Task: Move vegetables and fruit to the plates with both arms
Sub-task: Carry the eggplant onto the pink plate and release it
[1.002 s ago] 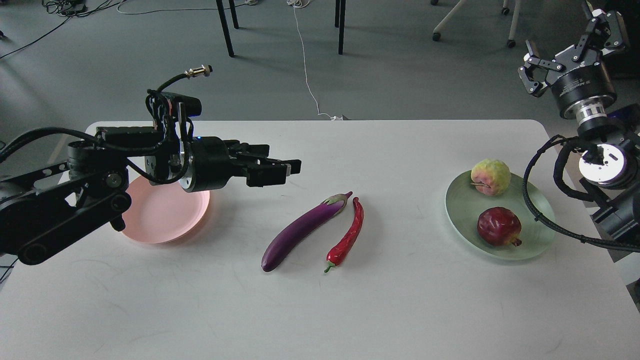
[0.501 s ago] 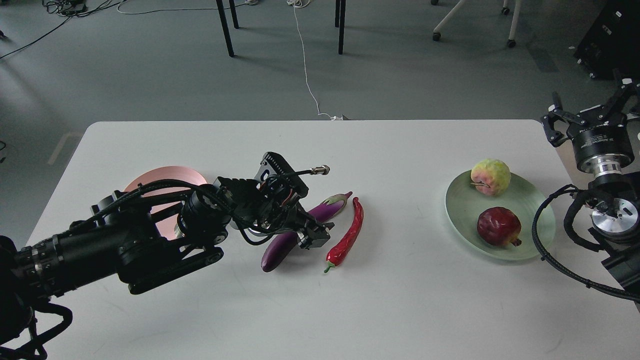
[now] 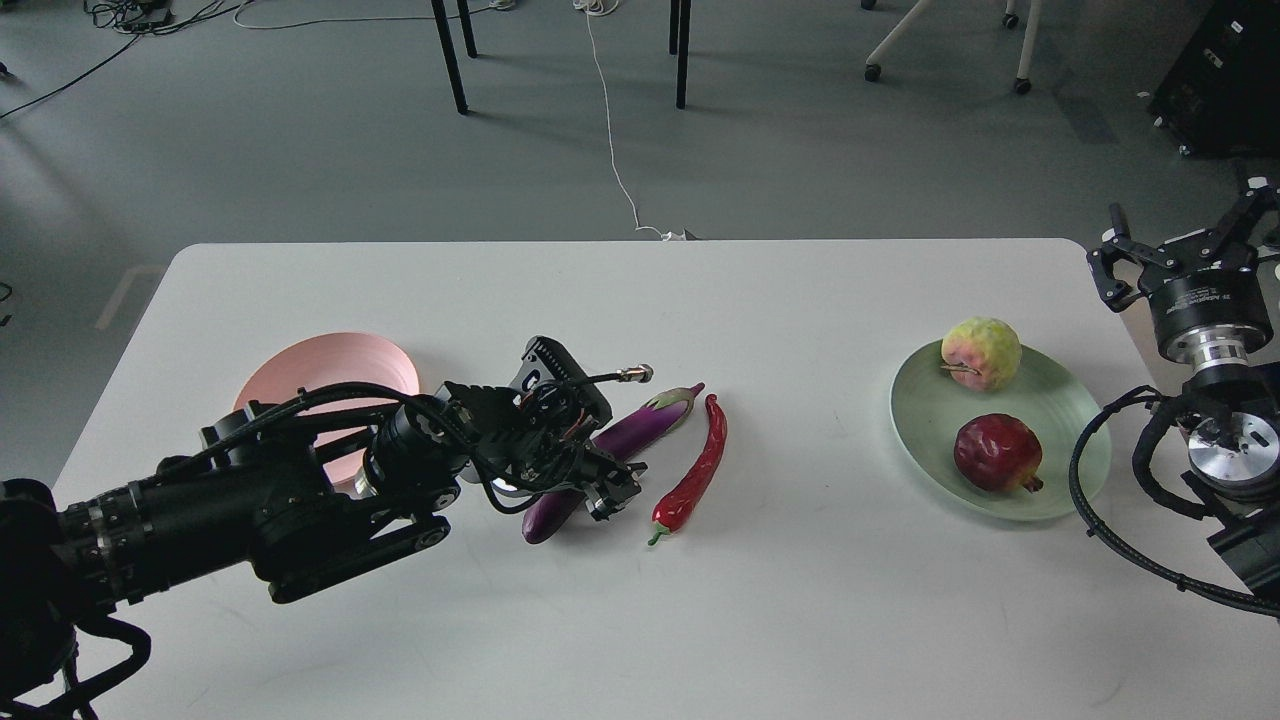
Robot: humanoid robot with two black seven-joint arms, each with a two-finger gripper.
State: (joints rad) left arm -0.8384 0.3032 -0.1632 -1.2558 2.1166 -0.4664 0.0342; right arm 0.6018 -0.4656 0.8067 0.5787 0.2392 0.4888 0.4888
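Observation:
The purple eggplant (image 3: 650, 420) lies diagonally at mid-table with the red chili pepper (image 3: 695, 470) just to its right. My left gripper (image 3: 598, 490) is down over the eggplant's lower half; one finger shows on its right side, the other is hidden, so its hold is unclear. The pink plate (image 3: 320, 365) lies bare behind the left arm, partly hidden. The mint green plate (image 3: 920, 410) holds the bumpy yellow-green fruit (image 3: 982, 352) and the dark red fruit (image 3: 997, 452). My right gripper (image 3: 1180, 245) is open and empty, raised past the table's right edge.
The white table (image 3: 800, 620) has rounded corners, and its right edge runs close to the green plate. Looping black cables (image 3: 1085, 500) of the right arm hang beside that plate. Chair legs and floor cables lie beyond the far edge.
My left arm swung from above the pink plate to the eggplant and lowered onto it. My right gripper dropped lower at the right edge. Eggplant and chili have not moved.

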